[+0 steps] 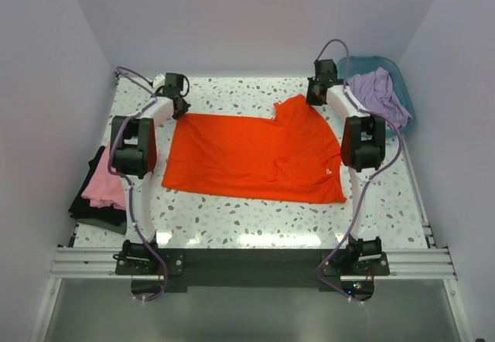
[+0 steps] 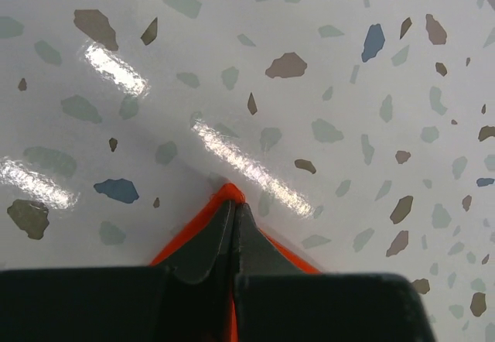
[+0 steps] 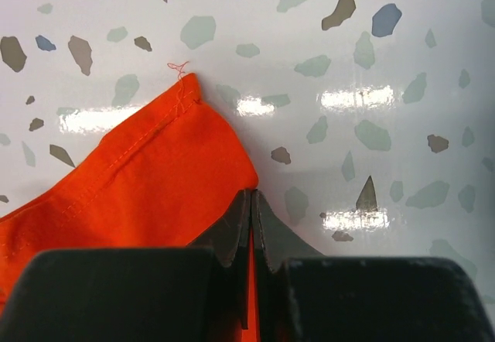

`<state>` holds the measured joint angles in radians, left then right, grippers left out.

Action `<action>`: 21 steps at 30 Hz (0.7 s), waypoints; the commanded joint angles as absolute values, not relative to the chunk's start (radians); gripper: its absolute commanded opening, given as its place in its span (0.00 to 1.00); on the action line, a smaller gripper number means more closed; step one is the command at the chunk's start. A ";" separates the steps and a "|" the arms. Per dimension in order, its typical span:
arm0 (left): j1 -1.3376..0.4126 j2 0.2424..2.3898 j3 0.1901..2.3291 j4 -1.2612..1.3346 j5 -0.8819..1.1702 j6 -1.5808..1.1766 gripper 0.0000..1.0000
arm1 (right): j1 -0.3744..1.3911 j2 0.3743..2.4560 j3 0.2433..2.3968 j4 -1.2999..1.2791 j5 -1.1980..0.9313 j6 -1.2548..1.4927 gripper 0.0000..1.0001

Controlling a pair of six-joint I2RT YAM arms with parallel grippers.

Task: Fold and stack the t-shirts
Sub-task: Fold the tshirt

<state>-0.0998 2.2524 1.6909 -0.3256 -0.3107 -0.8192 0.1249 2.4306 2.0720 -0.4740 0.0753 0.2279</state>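
Observation:
The orange t-shirt (image 1: 255,156) lies spread on the speckled table (image 1: 232,94), its white neck label (image 1: 327,172) at the right. My left gripper (image 1: 180,104) is shut on the shirt's far left corner; the left wrist view shows orange cloth (image 2: 224,196) pinched between the jaws. My right gripper (image 1: 313,93) is shut on the shirt's far right corner, by a sleeve; the right wrist view shows orange cloth (image 3: 155,172) in the jaws. The pink t-shirt (image 1: 104,183) lies on the black t-shirt (image 1: 93,210) at the table's left edge. The lavender t-shirt (image 1: 379,94) lies in the basket.
A teal plastic basket (image 1: 402,79) stands at the far right corner, just behind my right arm. White walls close in the table on the left, back and right. The metal rail (image 1: 247,261) with both arm bases runs along the near edge.

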 commanded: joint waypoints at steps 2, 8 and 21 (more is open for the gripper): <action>-0.074 2.157 1.663 -0.232 -0.287 -0.818 0.00 | 0.121 2.327 2.108 -0.422 0.061 0.242 0.00; -0.066 2.111 1.600 -0.155 -0.247 -0.815 0.00 | 0.123 2.272 2.037 -0.403 0.067 0.244 0.00; -0.025 2.016 1.467 -0.086 -0.163 -0.828 0.00 | 0.123 2.036 1.780 -0.368 0.110 0.273 0.00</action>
